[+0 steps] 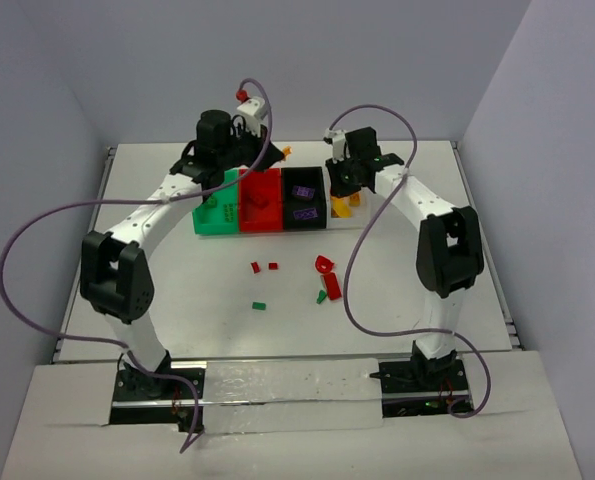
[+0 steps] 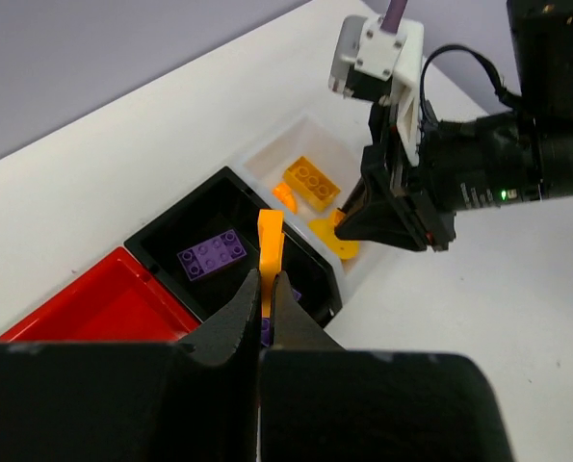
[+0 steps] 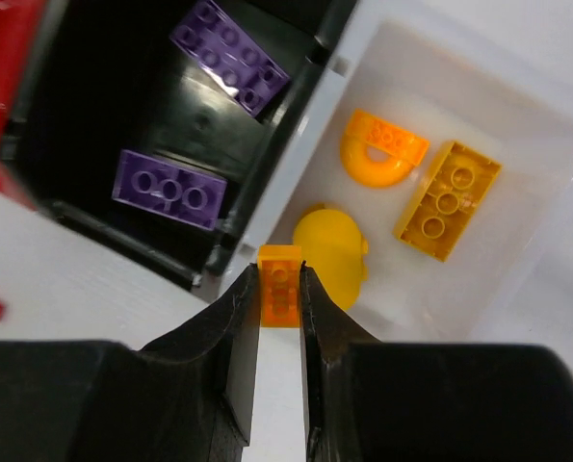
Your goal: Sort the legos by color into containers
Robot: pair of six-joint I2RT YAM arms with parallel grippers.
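Note:
Four joined bins stand in a row: green, red, black and clear white. My left gripper hovers behind the bins, shut on a thin orange plate, above the black bin. My right gripper is shut on a small orange brick over the left side of the clear bin. That bin holds a yellow rounded piece, an orange arch and an orange brick. Two purple bricks lie in the black bin.
Loose legos lie on the table in front of the bins: two small red ones, a green one, and a cluster of red and green. The right gripper shows close in the left wrist view. Cables loop beside both arms.

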